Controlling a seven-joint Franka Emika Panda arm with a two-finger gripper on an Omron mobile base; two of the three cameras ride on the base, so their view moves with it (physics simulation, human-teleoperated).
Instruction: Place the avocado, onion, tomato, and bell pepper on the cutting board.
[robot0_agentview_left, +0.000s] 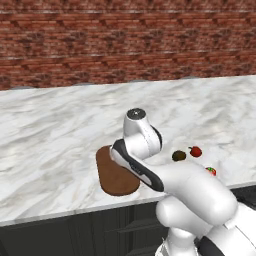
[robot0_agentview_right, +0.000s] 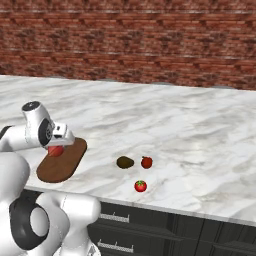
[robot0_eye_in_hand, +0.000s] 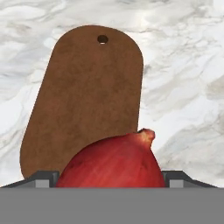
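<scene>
Marble counter (robot0_agentview_right: 190, 125) runs under a brick wall (robot0_agentview_right: 150, 45). Cutting board (robot0_eye_in_hand: 87, 96) lies flat near the counter's front edge, bare wood, hang-hole at its far end. Gripper (robot0_agentview_right: 59, 145) hangs over the board's near end, jaws clamped on the onion (robot0_eye_in_hand: 111, 164), one on each flank; fingertips barely show in the hand view, so exact contact height is a guess. Onion looks above the board, not yet touching it as far as I can tell from the right base view.

Other items sit loose on the counter well apart from the board, toward the front edge: avocado (robot0_agentview_right: 125, 162), bell pepper (robot0_agentview_right: 146, 162) just beside it, tomato (robot0_agentview_right: 140, 186) nearest the front edge.

Handling: onion is firm, light, with smooth papery skin, round, so it may roll on release; set it low, mid-board. Grip across the widest middle. Avocado and tomato are softer, so squeeze them gently at their equators.
</scene>
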